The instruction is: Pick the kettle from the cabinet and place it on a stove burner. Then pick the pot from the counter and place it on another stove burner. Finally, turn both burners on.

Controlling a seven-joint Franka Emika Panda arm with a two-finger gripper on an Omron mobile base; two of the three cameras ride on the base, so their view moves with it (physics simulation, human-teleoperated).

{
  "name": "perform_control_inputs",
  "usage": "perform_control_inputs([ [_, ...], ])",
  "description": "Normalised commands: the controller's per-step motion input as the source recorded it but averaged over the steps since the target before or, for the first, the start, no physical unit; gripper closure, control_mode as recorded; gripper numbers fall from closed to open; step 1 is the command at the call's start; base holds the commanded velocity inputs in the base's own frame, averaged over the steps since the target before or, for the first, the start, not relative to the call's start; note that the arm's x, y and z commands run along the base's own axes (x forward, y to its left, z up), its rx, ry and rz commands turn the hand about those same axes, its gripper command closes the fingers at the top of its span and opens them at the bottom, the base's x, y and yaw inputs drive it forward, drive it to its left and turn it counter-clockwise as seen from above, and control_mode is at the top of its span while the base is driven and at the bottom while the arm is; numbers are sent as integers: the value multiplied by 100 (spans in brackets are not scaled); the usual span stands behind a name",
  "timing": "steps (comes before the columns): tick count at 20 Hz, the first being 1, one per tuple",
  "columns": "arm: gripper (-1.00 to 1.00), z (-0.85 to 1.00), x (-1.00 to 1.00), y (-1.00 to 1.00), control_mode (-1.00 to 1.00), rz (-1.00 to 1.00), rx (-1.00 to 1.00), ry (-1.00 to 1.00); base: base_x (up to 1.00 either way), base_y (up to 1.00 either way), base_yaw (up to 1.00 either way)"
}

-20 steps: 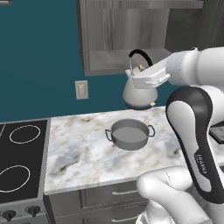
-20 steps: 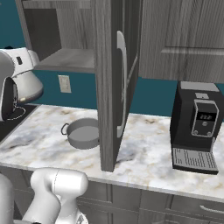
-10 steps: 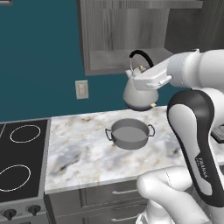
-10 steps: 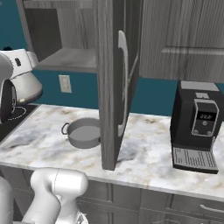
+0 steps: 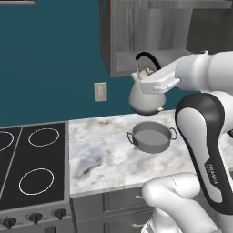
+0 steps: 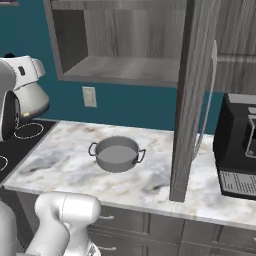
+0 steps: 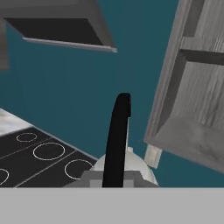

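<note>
Presently, left base view: my gripper (image 5: 152, 84) is pinched on the black handle of the kettle (image 5: 146, 98), which hangs in the air just in front of the cabinet (image 5: 150, 34) niche, above the counter (image 5: 113, 159). The pot (image 5: 151, 136) sits on the marble almost directly below it. The cooktop (image 5: 32, 170), with its white burner rings, lies to the left.

Right base view: kettle (image 6: 31, 100) at far left, clear of the open cabinet door (image 6: 195, 95); pot (image 6: 116, 154) mid-counter; coffee machine (image 6: 239, 145) at right.

Hand view: the handle (image 7: 117, 135) rises between my fingertips, the kettle body (image 7: 131, 168) below, burner rings (image 7: 48, 151) beyond.

Handling note, as I judge it: carry level so the kettle does not swing, pass high over the pot, lower it centred inside one ring, and leave a neighbouring ring free for the pot.
</note>
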Motion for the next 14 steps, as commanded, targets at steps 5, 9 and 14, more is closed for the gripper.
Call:
perform_control_inputs([
  [5,100,0,0,0,100,0,0,0,-6,70,0],
  [9,100,0,0,0,100,0,0,0,-1,69,-1],
  [14,100,0,0,0,100,0,0,0,0,65,-5],
])
